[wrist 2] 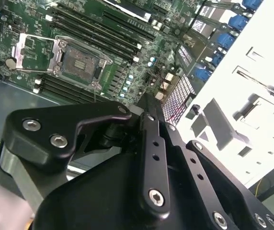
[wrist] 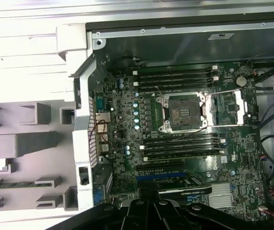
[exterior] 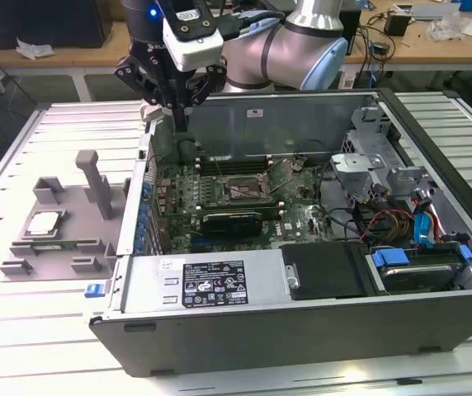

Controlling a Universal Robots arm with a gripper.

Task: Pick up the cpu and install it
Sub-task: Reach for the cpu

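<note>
Inspector: State and position of the end effector [exterior: 179, 122]?
Recorder: Closed narrow, nothing held; above the computer case [exterior: 302, 330], over its far corner on the exterior view's left.
Inspector: Location of the cpu [exterior: 44, 223]?
Recorder: Outside the case, on the exterior view's left of it, flat on the grey fixture tray [exterior: 63, 246] (silver top up). Socket [wrist: 182, 111] inside the case stands open.
</note>
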